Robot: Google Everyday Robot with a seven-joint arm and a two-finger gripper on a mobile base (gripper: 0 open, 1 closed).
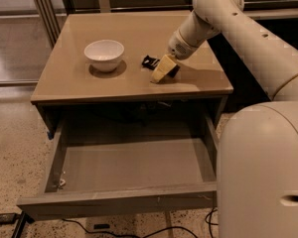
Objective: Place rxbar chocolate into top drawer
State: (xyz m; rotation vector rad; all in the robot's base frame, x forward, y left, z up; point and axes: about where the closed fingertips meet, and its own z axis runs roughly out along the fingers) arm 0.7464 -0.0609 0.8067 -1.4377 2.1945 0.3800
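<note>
As I stand in front of it, the table (139, 31) is a plain tan one with a smooth top. It stands on a speckled stone floor (15, 148). Behind its left corner some metal rails (42, 9) go up, and the space behind the table is dark. A few cables (114, 229) lie on the floor under the front.

The top drawer (114, 202) is pulled far out below the table top and is nearly as wide as the table. Its flat grey bottom is in full view. On the left half of the table sits a white bowl (104, 53).

The chocolate bar (149, 62) is on the table top, to the right of the bowl and apart from it, not in the drawer. Both its black ends show, and one end points left, toward the bowl. Only its middle is hidden, so its long axis seems to run roughly left to right, but I cannot be sure.

The end effector (163, 71) is pale yellow. It comes down at a slant from the white arm (248, 29) on the right, and its tip is at the table top, just on the right of the left black end. Whether it is spread, pressed together or pinching the bar, I cannot tell. The robot's big white body (268, 172) fills the right foreground.
</note>
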